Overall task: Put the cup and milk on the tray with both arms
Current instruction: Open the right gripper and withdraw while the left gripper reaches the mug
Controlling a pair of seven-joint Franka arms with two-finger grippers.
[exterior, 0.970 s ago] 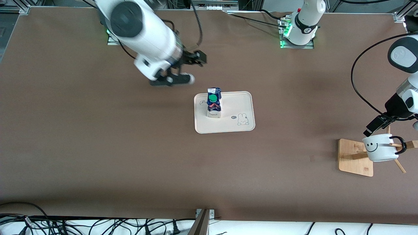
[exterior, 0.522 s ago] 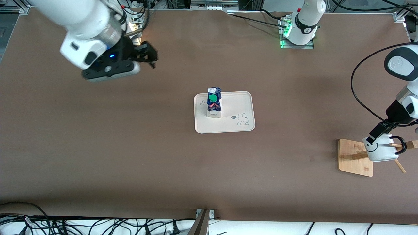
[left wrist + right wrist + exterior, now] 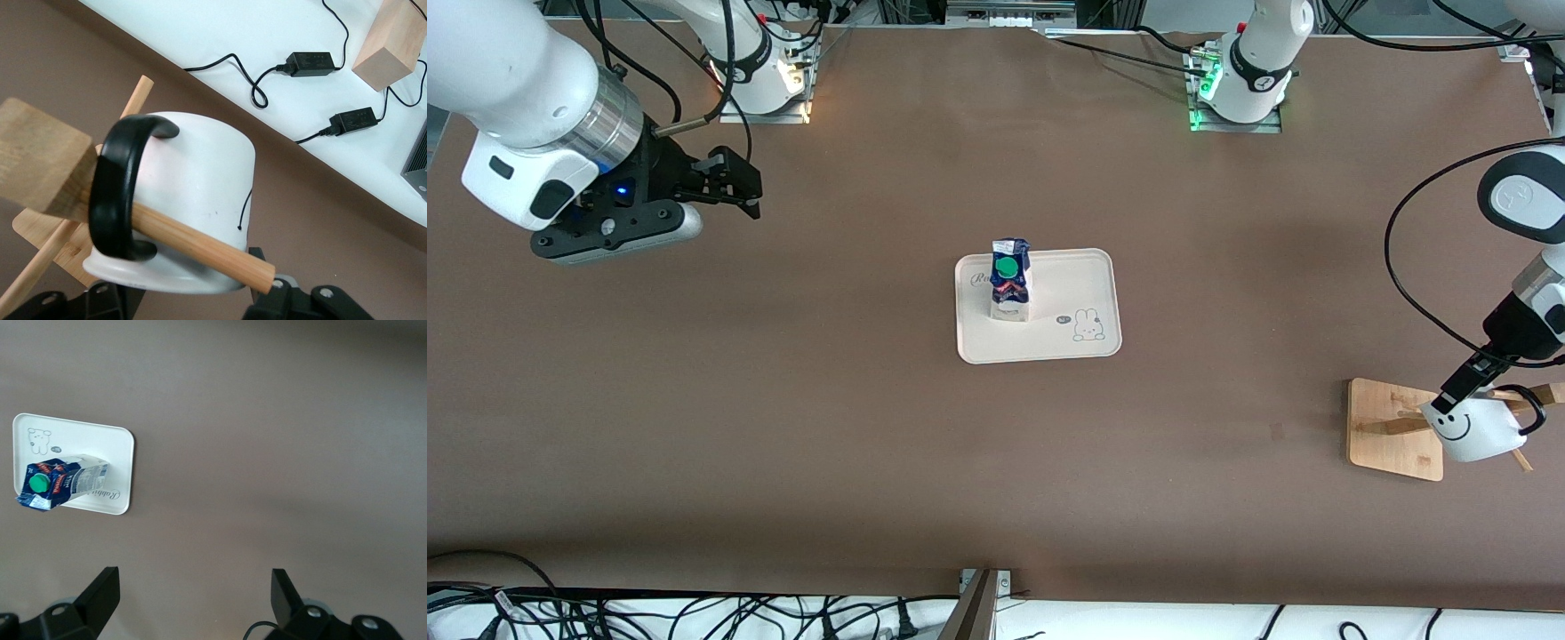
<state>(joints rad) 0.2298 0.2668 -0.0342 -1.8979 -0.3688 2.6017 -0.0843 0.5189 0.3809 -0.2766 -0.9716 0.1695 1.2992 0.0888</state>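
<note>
The milk [image 3: 1009,283] stands upright on the tray [image 3: 1072,302] mid-table; both also show in the right wrist view, the milk [image 3: 63,480] on the tray [image 3: 80,433]. The cup [image 3: 1480,436] hangs tilted by its black handle on a wooden rack peg [image 3: 200,247] at the left arm's end. My left gripper [image 3: 1454,400] is at the cup's rim [image 3: 160,283], open. One fingertip [image 3: 257,257] is against the cup's outer wall; the other is hidden by the rim. My right gripper [image 3: 751,191] is open and empty over bare table at the right arm's end.
The wooden rack base [image 3: 1392,427] sits under the cup, near the table's edge at the left arm's end. Cables lie along the edge nearest the front camera [image 3: 694,613]. Power adapters [image 3: 307,63] and a wooden block [image 3: 393,40] lie off the table.
The right arm has swung away from the tray toward its own end of the table. The left gripper has come down onto the cup's rim, and the cup has tilted on its peg.
</note>
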